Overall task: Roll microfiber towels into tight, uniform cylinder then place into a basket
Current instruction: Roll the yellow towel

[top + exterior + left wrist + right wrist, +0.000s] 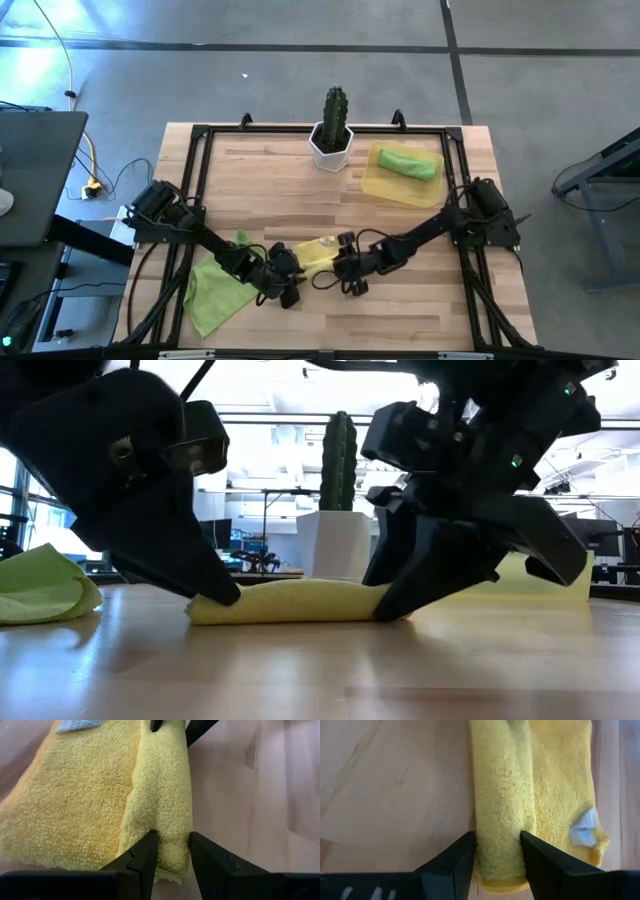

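At the lower centre of the overhead frame, a soft bright yellow microfiber towel lies partly rolled on the pale wooden worktop. The left pincer is closed on one end of the roll, and the right pincer is partly open around the other end. At lower left, a loose lime-green microfiber towel lies crumpled beside the left arm. Farther back, at upper right, a rolled lime-green towel rests inside the shallow pale yellow square basket. Just left of the basket stands a green cactus in a white hexagonal pot.
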Action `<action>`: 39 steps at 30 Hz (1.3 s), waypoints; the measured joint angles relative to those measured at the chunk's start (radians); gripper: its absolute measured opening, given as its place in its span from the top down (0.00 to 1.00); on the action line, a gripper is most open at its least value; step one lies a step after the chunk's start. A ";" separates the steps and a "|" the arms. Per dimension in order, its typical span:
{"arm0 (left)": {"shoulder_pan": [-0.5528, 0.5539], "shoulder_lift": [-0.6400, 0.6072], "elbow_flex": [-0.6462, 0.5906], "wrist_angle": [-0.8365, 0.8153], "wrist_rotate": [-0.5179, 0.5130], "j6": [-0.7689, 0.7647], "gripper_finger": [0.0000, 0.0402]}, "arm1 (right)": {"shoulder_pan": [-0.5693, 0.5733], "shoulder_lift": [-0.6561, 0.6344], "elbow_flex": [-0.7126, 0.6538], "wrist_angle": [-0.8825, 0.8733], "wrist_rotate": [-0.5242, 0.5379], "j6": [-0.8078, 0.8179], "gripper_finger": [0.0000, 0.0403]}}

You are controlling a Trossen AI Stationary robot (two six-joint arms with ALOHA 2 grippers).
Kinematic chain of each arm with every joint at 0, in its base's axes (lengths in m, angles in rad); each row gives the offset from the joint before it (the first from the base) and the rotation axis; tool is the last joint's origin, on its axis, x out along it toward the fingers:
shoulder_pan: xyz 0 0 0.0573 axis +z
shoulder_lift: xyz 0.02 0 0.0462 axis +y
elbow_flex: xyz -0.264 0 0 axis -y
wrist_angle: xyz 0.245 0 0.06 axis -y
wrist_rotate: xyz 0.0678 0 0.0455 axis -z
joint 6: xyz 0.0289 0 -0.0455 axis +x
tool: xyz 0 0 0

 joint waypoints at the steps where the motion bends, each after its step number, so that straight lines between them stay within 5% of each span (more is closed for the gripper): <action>1: 0.000 -0.005 0.000 0.012 0.003 -0.013 0.73 | -0.003 0.000 0.000 -0.001 -0.003 0.024 0.63; 5: 0.000 -0.032 -0.004 0.038 0.033 -0.029 0.73 | -0.015 0.002 0.000 -0.015 -0.029 0.070 0.68; 13: -0.002 -0.132 -0.003 0.051 0.053 -0.017 0.73 | -0.050 0.002 0.000 -0.031 -0.138 0.120 0.97; 29: -0.017 -0.143 -0.001 0.053 -0.035 0.341 0.73 | -0.271 0.011 -0.006 -0.006 -0.829 0.535 0.98; 39: -0.013 -0.121 0.000 0.063 -0.067 0.457 0.73 | -0.321 0.011 -0.006 -0.021 -0.883 0.646 0.98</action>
